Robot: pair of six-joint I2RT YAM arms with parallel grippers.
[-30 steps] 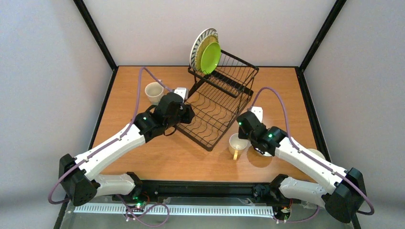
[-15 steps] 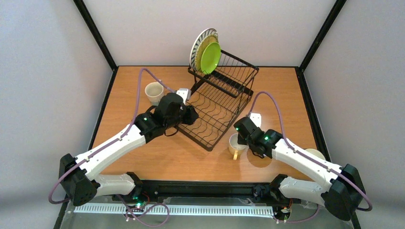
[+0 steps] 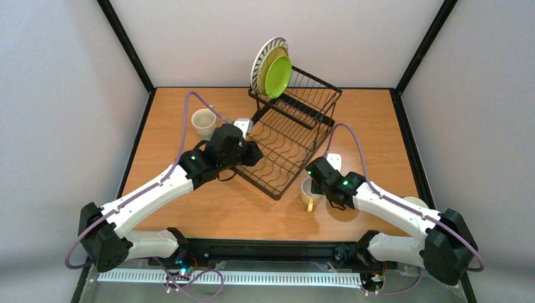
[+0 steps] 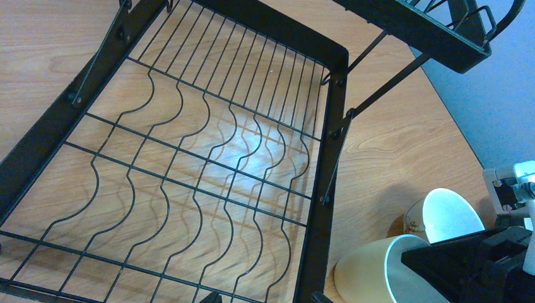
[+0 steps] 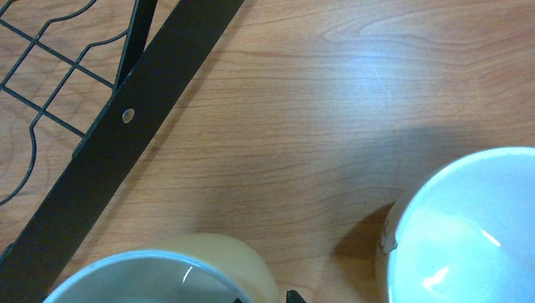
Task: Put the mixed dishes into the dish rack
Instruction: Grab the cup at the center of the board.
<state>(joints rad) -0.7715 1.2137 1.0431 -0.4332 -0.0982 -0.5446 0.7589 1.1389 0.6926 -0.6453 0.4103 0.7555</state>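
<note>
The black wire dish rack (image 3: 287, 148) stands mid-table. A striped plate (image 3: 260, 58), a bamboo plate (image 3: 270, 58) and a lime-green plate (image 3: 278, 77) lean upright in its tall back section. My left gripper (image 3: 251, 153) hangs open over the rack's flat tray (image 4: 189, 145), holding nothing. A pale mug (image 3: 310, 191) stands just off the tray's right rail. My right gripper (image 5: 268, 298) is shut on this mug's (image 5: 189, 265) wall, one fingertip inside the rim and one outside. A small white bowl (image 5: 467, 227) sits right beside it.
A second pale mug (image 3: 203, 122) stands left of the rack, behind my left arm. A small pale dish (image 3: 417, 203) shows at the table's right edge, partly under my right arm. The rack's black rail (image 5: 126, 139) runs close past the held mug.
My right gripper has slid left onto the mug and its jaws have narrowed around the rim. My left gripper has crept slightly further over the rack tray, still open.
</note>
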